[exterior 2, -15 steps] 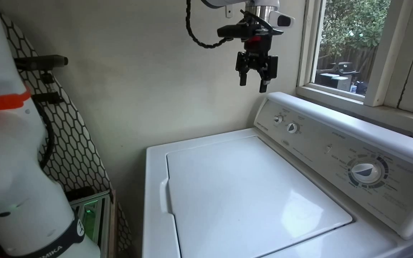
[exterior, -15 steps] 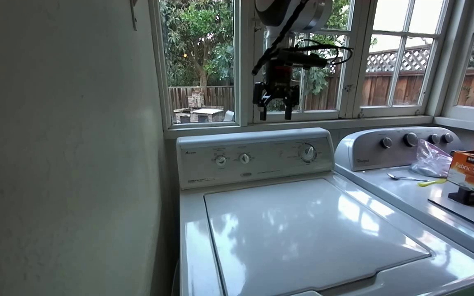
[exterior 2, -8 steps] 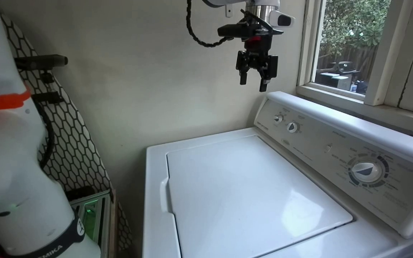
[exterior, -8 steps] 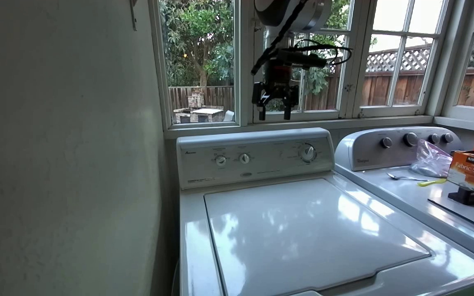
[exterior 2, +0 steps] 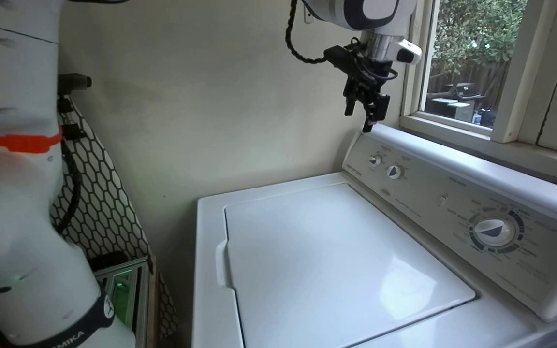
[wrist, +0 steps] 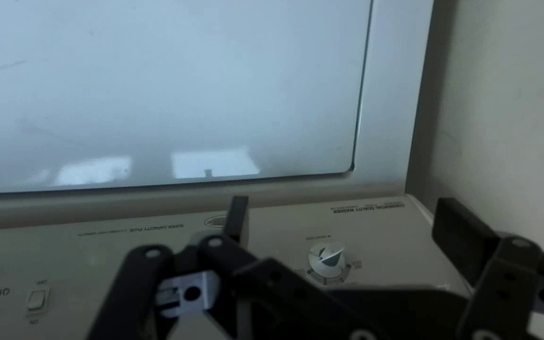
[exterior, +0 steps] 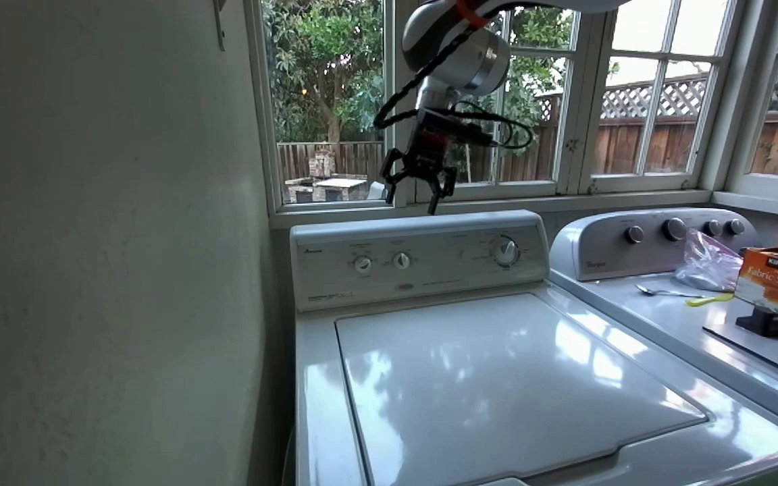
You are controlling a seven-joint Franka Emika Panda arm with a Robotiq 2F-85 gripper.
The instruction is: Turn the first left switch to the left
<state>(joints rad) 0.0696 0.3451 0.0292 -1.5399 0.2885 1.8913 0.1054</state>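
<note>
The leftmost white knob (exterior: 362, 263) sits on the washer's grey control panel (exterior: 321, 283). It also shows in an exterior view (exterior 2: 374, 160) and in the wrist view (wrist: 327, 259), where the picture is upside down and the knob appears in the gap between the fingers. My gripper (exterior: 411, 201) is open and empty, tilted, above the panel's top edge and apart from the knob. It also shows in an exterior view (exterior 2: 359, 119) and in the wrist view (wrist: 340, 208). A second knob (exterior: 401, 260) is right of the first; the gripper hides it in the wrist view.
A large dial (exterior: 504, 251) and a small rocker switch (exterior 2: 443, 199) are farther along the panel. A wall (exterior 2: 259, 121) stands close at the washer's left side. Windows (exterior: 325, 101) are behind. A second machine (exterior: 632, 304) with boxes (exterior: 777, 277) stands at right.
The arm hardly moves between the two earlier moments. Since then the gripper has tilted and come slightly lower, closer to the left end of the panel. The knobs look unchanged.
</note>
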